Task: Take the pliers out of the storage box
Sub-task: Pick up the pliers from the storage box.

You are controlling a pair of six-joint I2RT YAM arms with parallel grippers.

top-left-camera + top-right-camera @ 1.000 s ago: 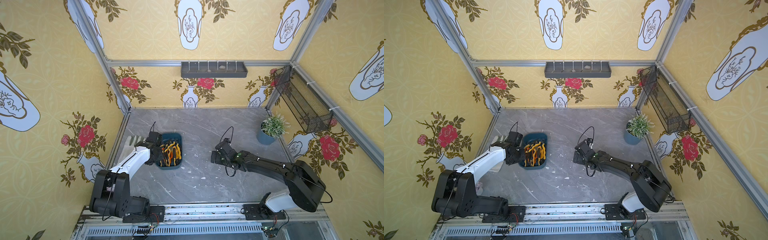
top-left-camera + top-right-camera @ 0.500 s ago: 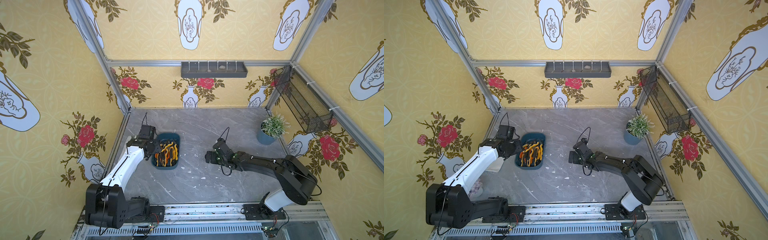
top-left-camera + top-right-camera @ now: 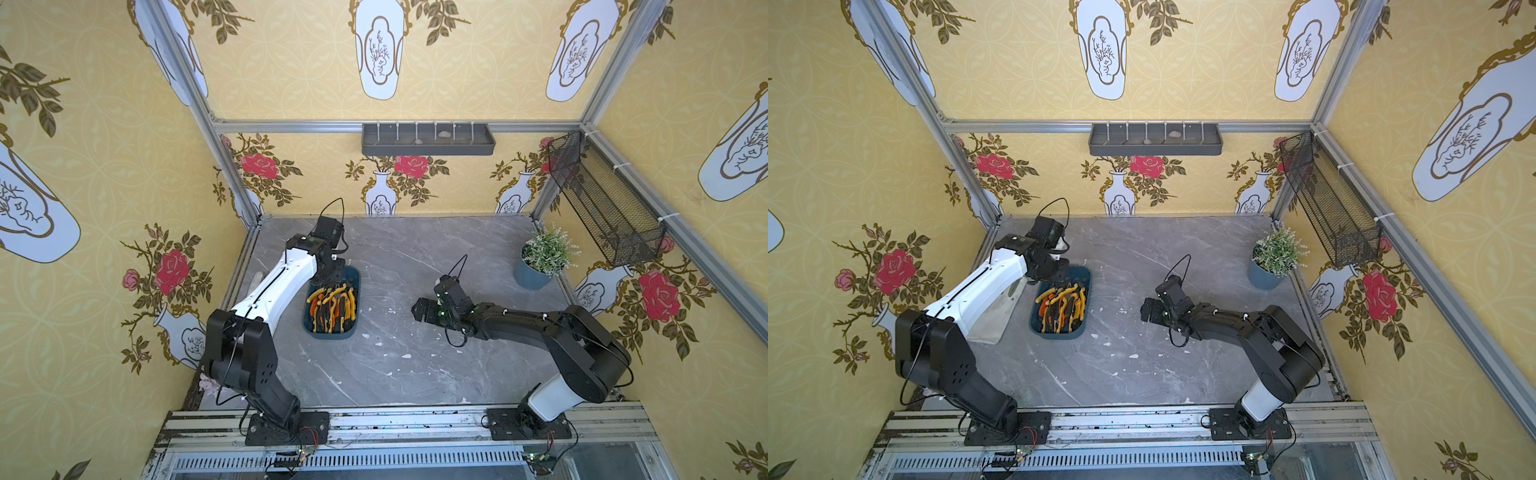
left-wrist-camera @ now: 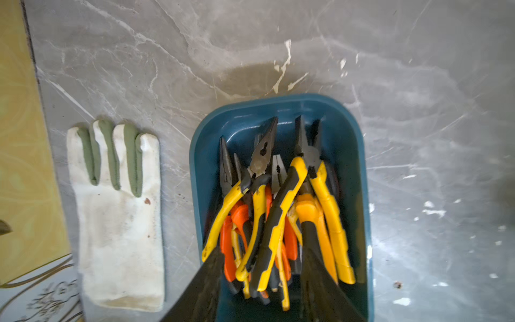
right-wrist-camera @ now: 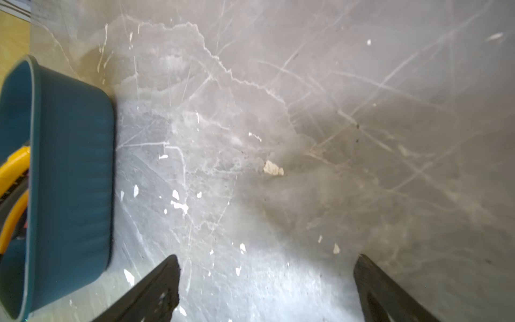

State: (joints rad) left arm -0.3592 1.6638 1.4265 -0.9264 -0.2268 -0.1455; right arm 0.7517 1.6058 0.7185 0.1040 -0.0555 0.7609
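Grey worktop carries one storage box holding perhaps nine tangled pliers, one glove beside it; left hand parted over them, right hand spread empty.

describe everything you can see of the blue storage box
The storage box is a dark teal tub, plastic by its look, rectangular with rounded corners, low walls and a thin rim. It sits upright and open-topped on the grey marbled table, toward the robot's left. A tangled pile of pliers fills it, heads toward one bare end. The left gripper hangs over the handle end, jaws apart. A white glove lies beside it, not touching.
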